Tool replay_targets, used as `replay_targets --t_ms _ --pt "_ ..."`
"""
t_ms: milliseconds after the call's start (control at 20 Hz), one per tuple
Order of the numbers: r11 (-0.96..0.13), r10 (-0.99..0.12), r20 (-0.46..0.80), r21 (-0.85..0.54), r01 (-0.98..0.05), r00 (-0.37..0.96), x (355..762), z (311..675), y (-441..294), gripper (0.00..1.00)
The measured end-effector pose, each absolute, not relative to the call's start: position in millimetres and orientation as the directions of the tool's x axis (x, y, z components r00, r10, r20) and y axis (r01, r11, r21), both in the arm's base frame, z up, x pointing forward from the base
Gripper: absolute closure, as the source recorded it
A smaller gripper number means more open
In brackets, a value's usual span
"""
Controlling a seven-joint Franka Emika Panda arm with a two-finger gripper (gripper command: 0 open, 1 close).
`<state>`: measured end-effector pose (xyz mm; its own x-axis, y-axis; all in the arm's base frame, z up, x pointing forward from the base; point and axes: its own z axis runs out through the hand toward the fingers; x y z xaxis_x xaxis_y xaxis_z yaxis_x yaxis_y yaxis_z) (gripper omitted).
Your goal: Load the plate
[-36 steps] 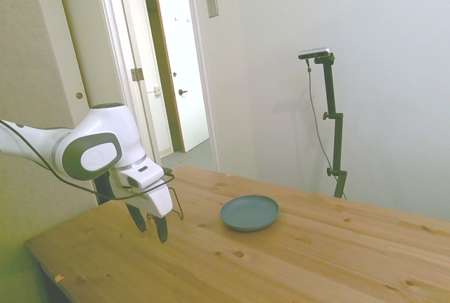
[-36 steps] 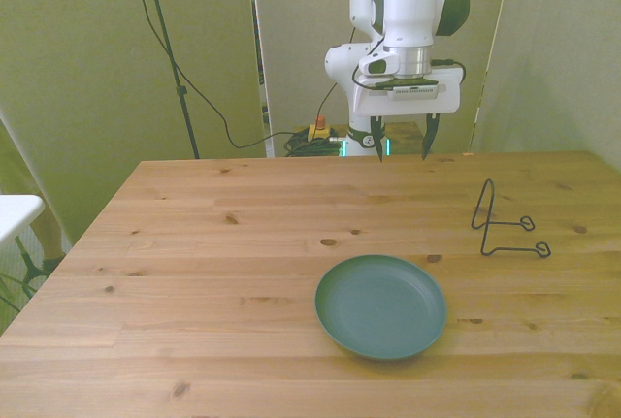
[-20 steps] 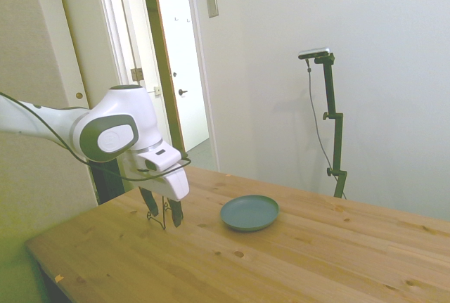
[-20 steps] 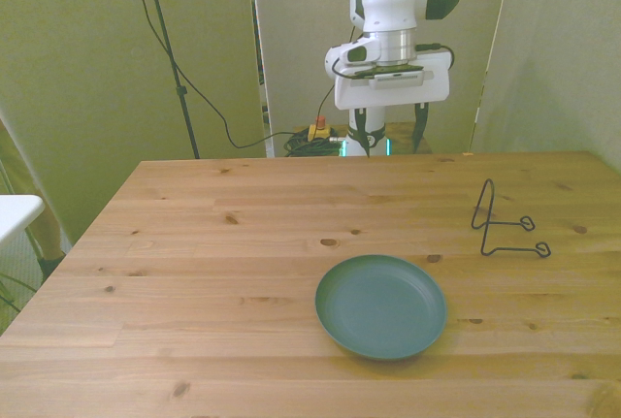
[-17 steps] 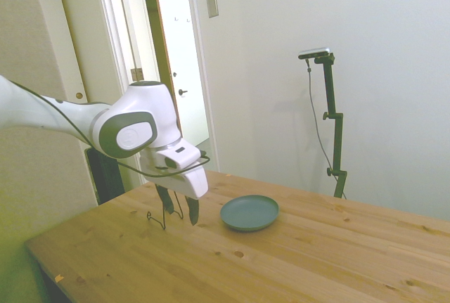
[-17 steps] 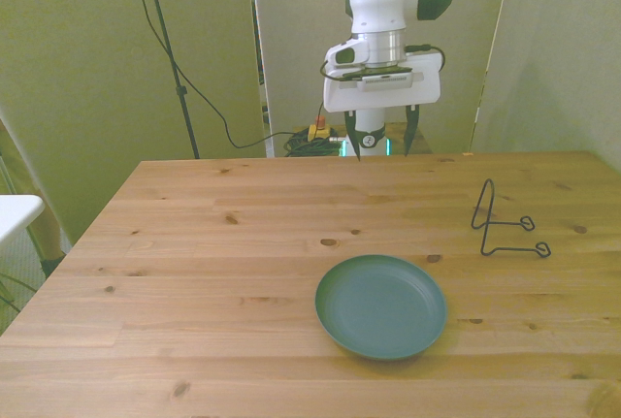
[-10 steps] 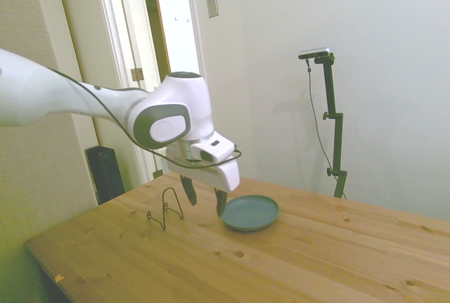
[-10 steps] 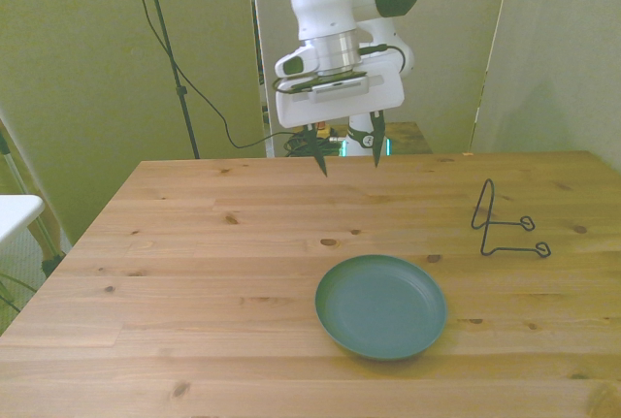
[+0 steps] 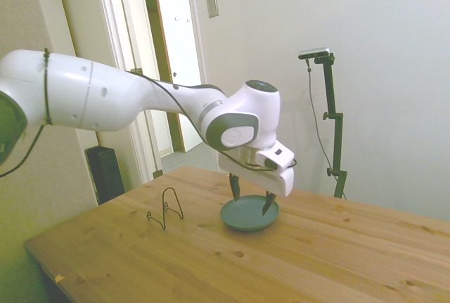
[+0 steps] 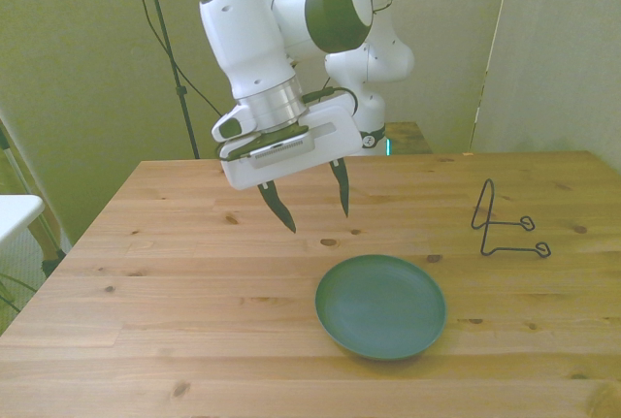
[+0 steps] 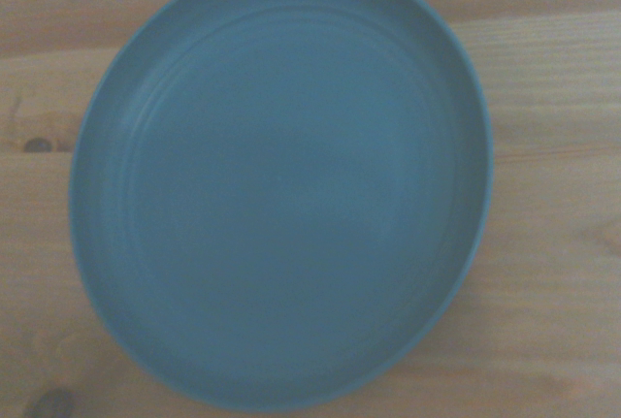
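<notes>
The pincer (image 10: 312, 203) hangs above the worktop (image 10: 175, 273) with its two dark fingers spread apart and pointing down, holding nothing. The white arm reaches out in a long bend, wrist tilted. The plate (image 10: 380, 305) lies flat on the wood, below and just beside the fingertips; the wrist view looks straight down into it. A black wire stand (image 10: 505, 224) sits well apart, toward the front view's right. No writing can be read.

1. Indoor room, set up as a robot test station.
2. Plain white walls (image 9: 380, 50), open white door (image 9: 179, 57) onto a hallway.
3. Wooden table (image 9: 316, 261); folding screen panels (image 10: 97, 59), floor cables (image 10: 301, 137).
</notes>
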<state>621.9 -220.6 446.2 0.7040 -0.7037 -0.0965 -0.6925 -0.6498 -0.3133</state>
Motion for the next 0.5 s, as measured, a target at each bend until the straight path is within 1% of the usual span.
replay_targets --t_ms 300,500 --pt "-0.649 -0.691 -0.133 -0.317 -0.692 0.710 663.0 427.2 -242.6 0.00" --pt "-0.654 -0.676 -0.161 -0.321 -0.685 0.720 687.5 404.7 -247.9 0.00"
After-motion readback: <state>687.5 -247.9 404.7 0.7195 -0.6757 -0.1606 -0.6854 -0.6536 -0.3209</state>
